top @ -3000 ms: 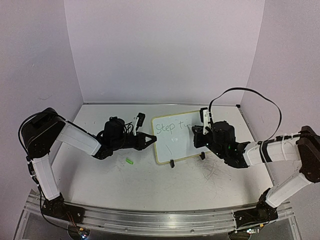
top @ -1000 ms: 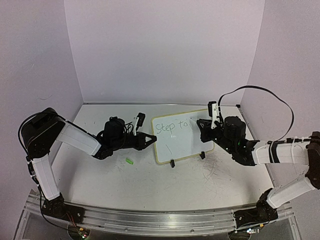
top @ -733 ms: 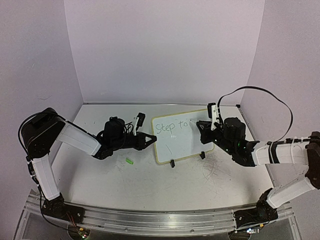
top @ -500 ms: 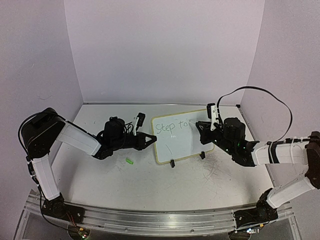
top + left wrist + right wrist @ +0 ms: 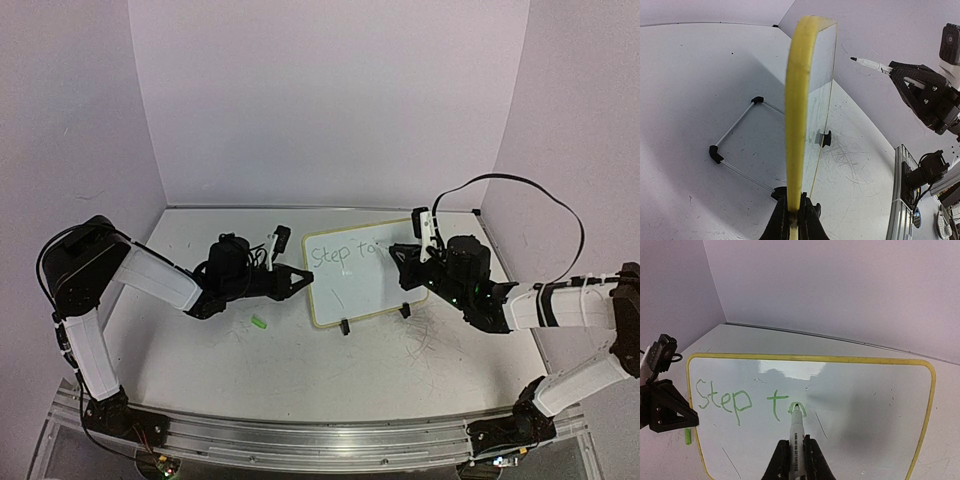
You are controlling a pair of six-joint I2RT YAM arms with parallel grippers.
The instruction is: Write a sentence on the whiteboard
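The whiteboard (image 5: 365,292) stands tilted mid-table on its wire stand; it also shows in the right wrist view (image 5: 870,405) and edge-on in the left wrist view (image 5: 798,100). The sentence (image 5: 740,399) reads "Step to" in thin green letters along the top line (image 5: 345,252). My left gripper (image 5: 304,276) is shut on the board's left rim (image 5: 793,220). My right gripper (image 5: 404,255) is shut on a white marker (image 5: 797,435). Its tip is held off the board, in front of the "o". The marker also shows in the left wrist view (image 5: 871,63).
A small green marker cap (image 5: 260,322) lies on the table left of the board (image 5: 688,436). The stand's pale wire legs (image 5: 735,131) reach behind the board, with black feet (image 5: 344,327) in front. Grey scuff marks (image 5: 425,342) cover the tabletop at the right. Walls close three sides.
The writing has grown from "Step t" to "Step to". My right gripper moved right along the top line with the marker. My left gripper and the board have not moved.
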